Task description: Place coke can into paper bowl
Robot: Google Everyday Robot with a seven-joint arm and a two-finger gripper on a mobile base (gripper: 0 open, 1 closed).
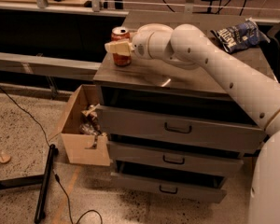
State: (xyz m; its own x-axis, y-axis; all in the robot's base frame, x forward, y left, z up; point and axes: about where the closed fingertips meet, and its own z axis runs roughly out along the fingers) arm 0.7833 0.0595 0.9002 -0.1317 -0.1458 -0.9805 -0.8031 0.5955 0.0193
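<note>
The coke can (121, 36), red with a silver top, stands upright at the left front of the drawer cabinet's top (177, 76). My gripper (117, 48) reaches in from the right at the end of my white arm (200, 55). It lies across the front of the can at mid height, covering part of it. The paper bowl is only partly in view. The rest is hidden behind my arm.
A dark blue chip bag (235, 34) lies at the back right of the cabinet top. An open cardboard box (81, 132) with scraps stands on the floor left of the drawers. A black pole (44, 183) and cables lie on the floor.
</note>
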